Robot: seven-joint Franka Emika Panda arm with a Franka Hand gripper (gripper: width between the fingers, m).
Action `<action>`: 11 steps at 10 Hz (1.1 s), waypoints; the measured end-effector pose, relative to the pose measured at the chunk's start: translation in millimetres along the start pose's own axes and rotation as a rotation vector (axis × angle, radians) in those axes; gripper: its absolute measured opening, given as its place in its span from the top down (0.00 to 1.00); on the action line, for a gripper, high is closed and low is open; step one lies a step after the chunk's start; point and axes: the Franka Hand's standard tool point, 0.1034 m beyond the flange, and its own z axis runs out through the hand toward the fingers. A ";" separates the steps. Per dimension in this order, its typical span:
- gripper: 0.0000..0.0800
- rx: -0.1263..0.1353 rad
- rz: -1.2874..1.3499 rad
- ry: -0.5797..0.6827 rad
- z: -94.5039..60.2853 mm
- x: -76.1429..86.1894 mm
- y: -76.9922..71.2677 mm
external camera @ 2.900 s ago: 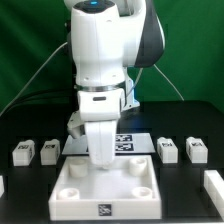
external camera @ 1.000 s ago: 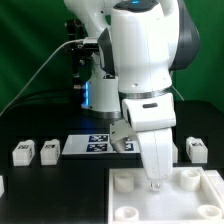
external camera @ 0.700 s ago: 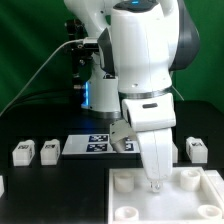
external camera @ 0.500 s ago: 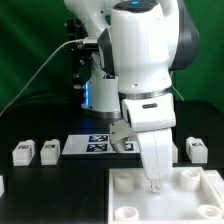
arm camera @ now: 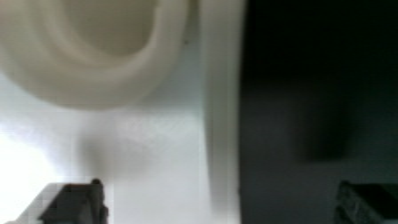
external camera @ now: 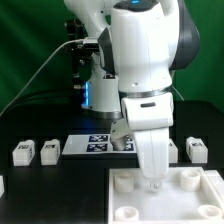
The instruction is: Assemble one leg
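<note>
The large white square piece [external camera: 135, 197] with round corner sockets lies at the front, on the exterior view's right. My gripper [external camera: 152, 186] points down onto its top between two far sockets [external camera: 121, 181]. In the wrist view the gripper [arm camera: 221, 203] is open. Its dark fingertips [arm camera: 71, 202] stand wide apart, with nothing between them but the piece's white surface [arm camera: 125, 140] and its edge against the black table. One socket [arm camera: 98, 45] shows close by. Two legs [external camera: 22, 152] [external camera: 48, 150] stand at the left and two legs [external camera: 197, 150] at the right, all away from the gripper.
The marker board [external camera: 95, 146] lies behind the white piece, partly hidden by the arm. Another white part [external camera: 2, 185] shows at the left edge of the exterior view. The arm's bulk hides the table's middle. A green backdrop stands behind.
Since 2.9 s ago the arm and the large white piece have shifted to the exterior view's right. Over the last second the gripper has stayed almost still on the piece.
</note>
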 end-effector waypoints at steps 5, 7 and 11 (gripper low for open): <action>0.19 -0.015 0.622 0.016 -32.9 47.5 -35.1; 0.19 -0.018 0.891 0.043 -36.6 88.9 -53.5; 0.19 0.005 1.310 0.090 -36.1 115.1 -57.6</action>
